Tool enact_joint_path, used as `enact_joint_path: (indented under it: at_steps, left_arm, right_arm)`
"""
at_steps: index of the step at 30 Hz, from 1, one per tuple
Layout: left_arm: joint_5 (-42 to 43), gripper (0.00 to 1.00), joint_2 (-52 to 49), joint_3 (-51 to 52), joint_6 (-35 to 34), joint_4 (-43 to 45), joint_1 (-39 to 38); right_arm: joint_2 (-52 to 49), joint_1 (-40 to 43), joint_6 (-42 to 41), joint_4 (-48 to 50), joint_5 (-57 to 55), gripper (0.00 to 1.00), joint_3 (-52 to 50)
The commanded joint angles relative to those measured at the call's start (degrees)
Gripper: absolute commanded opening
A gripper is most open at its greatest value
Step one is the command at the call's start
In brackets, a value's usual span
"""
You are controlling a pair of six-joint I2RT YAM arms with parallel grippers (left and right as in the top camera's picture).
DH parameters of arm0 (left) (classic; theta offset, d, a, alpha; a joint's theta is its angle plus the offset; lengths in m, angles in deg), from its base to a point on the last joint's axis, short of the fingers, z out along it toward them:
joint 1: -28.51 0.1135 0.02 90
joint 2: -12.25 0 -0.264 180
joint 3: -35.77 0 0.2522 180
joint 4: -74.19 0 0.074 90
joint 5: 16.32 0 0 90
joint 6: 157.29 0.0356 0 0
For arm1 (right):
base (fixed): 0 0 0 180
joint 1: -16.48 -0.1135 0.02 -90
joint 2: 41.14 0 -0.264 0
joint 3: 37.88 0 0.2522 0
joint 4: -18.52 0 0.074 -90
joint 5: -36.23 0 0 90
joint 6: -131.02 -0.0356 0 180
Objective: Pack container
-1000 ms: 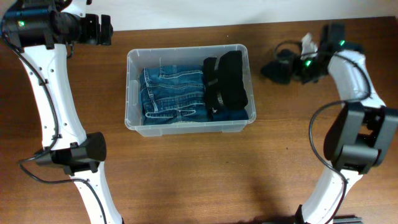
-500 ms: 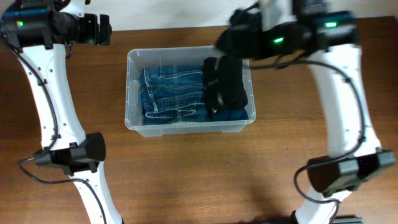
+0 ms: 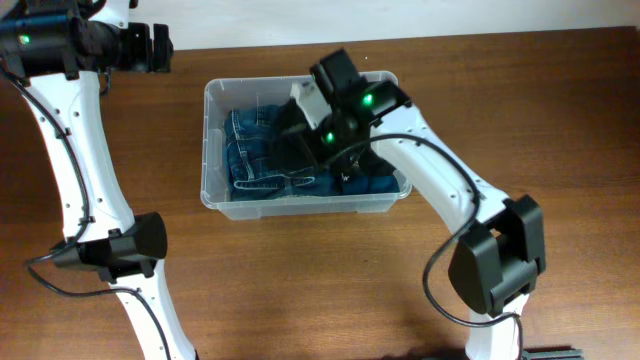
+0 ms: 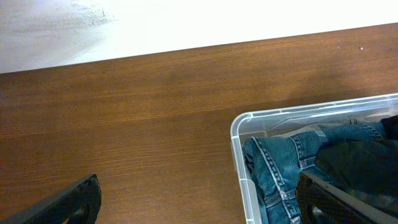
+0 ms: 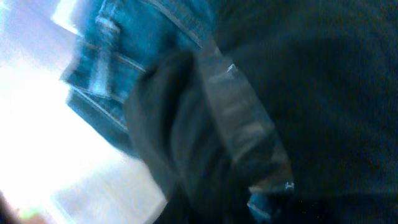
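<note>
The clear plastic container [image 3: 214, 190] stands at the table's back middle. It holds folded blue jeans [image 3: 253, 157] on the left and a black garment [image 3: 352, 172] on the right. My right gripper [image 3: 296, 150] reaches down into the container, over the middle of the clothes; its fingers are hidden. The right wrist view is blurred and shows the black garment [image 5: 323, 93] and the jeans [image 5: 118, 37] very close. My left gripper [image 3: 160, 47] is open and empty, beyond the container's far left corner [image 4: 239, 124]. The left wrist view shows the jeans [image 4: 280, 168] too.
The wooden table [image 3: 300, 290] spreads around the container. A white wall [image 4: 186, 25] runs along the table's far edge. My left arm's base [image 3: 120, 250] stands at the front left and my right arm's base [image 3: 495, 265] at the front right.
My right arm has swung from the table's far right over to the container and dropped into it, over the clothes. The left arm has not moved.
</note>
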Motion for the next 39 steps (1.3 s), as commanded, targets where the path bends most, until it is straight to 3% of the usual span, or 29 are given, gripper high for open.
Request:
enact_joint_path:
  at_steps: [1,2,3,7,10,12,16,21,24,26,28,34,39]
  left_arm:
    - [-0.2,0.99,0.2,0.1,-0.5,0.0,0.3]
    - [-0.2,0.99,0.2,0.1,-0.5,0.0,0.3]
    - [-0.2,0.99,0.2,0.1,-0.5,0.0,0.3]
    - [-0.2,0.99,0.2,0.1,-0.5,0.0,0.3]
    - [-0.2,0.99,0.2,0.1,-0.5,0.0,0.3]
    - [-0.2,0.99,0.2,0.1,-0.5,-0.1,0.3]
    - [-0.2,0.99,0.2,0.1,-0.5,-0.1,0.3]
    - [-0.2,0.99,0.2,0.1,-0.5,-0.1,0.3]
    - [-0.2,0.99,0.2,0.1,-0.5,-0.1,0.3]
    - [-0.2,0.99,0.2,0.1,-0.5,-0.1,0.3]
    - [-0.2,0.99,0.2,0.1,-0.5,-0.1,0.3]
    - [-0.2,0.99,0.2,0.1,-0.5,-0.1,0.3]
    - [-0.2,0.99,0.2,0.1,-0.5,-0.1,0.3]
  right_arm:
    - [0.1,0.6,-0.4,2.6,-0.7,0.66,-3.8]
    - [0.1,0.9,-0.4,2.9,-0.7,0.80,-3.7]
    - [0.4,1.2,-0.1,2.9,-0.7,0.85,-3.1]
    - [2.2,3.2,1.2,-0.8,-1.5,0.91,3.8]
    - [3.6,6.3,2.4,-8.2,-2.0,0.99,16.4]
    - [3.7,9.7,2.4,-15.1,-2.0,0.99,27.6]
    - [3.7,16.6,1.9,-26.5,-2.0,0.98,40.7]
    - [3.8,27.2,-1.4,-39.1,2.1,0.99,50.6]
    - [3.8,30.8,-10.7,-40.9,9.8,0.98,51.6]
    - [3.8,31.1,-11.2,-41.4,8.6,0.98,51.4]
    - [3.8,32.3,-9.8,-45.0,3.3,0.98,51.4]
    - [8.0,38.1,-5.4,-45.2,4.7,0.98,51.3]
    - [17.9,43.8,5.7,-44.9,0.5,0.98,50.6]
